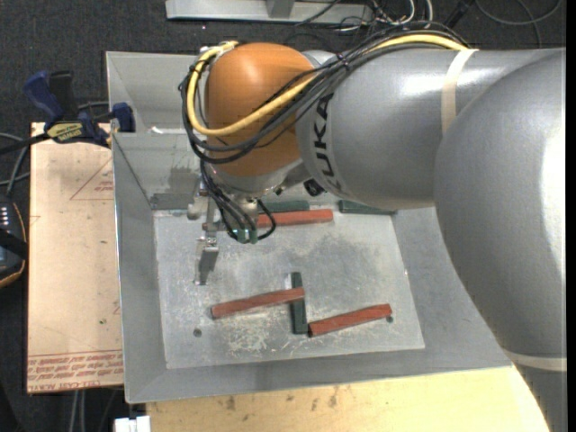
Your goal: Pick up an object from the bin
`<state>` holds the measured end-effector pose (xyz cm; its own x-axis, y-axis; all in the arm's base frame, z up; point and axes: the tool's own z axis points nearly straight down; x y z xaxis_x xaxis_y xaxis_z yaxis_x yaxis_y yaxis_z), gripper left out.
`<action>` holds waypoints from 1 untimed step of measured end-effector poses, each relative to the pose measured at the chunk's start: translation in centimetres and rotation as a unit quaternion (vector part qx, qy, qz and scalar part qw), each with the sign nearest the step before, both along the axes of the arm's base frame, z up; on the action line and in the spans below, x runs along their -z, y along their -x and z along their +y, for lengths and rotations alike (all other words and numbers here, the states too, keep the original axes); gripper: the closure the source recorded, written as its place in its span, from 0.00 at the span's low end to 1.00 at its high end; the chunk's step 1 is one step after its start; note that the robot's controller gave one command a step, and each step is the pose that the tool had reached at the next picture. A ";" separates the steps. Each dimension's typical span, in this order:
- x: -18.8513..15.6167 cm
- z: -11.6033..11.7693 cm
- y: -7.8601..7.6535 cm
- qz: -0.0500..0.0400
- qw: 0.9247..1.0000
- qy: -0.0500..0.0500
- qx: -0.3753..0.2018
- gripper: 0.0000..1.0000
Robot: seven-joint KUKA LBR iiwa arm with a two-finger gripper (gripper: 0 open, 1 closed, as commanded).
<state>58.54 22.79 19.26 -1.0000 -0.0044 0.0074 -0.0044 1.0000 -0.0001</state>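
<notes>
Arm [432, 124] overhead — gripper [206, 273] near left red-brown stick [256, 305].

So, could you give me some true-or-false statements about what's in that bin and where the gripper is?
1. Two reddish-brown sticks lie low in the view. True: the left stick and the right stick.
2. A short dark bar lies between them. True.
3. The gripper carries a stick. False: it hangs over bare floor, left of every stick.
4. The bin is heaped full. False: only a few things lie in it.
5. A third stick lies partly under the arm. True.
</notes>
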 end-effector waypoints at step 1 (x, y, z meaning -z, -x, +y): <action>-0.5 -0.1 -0.2 -0.004 1.000 -0.001 0.002 0.00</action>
<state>58.74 22.67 19.76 -1.0000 -0.0004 -0.0007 -0.0004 1.0000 0.0015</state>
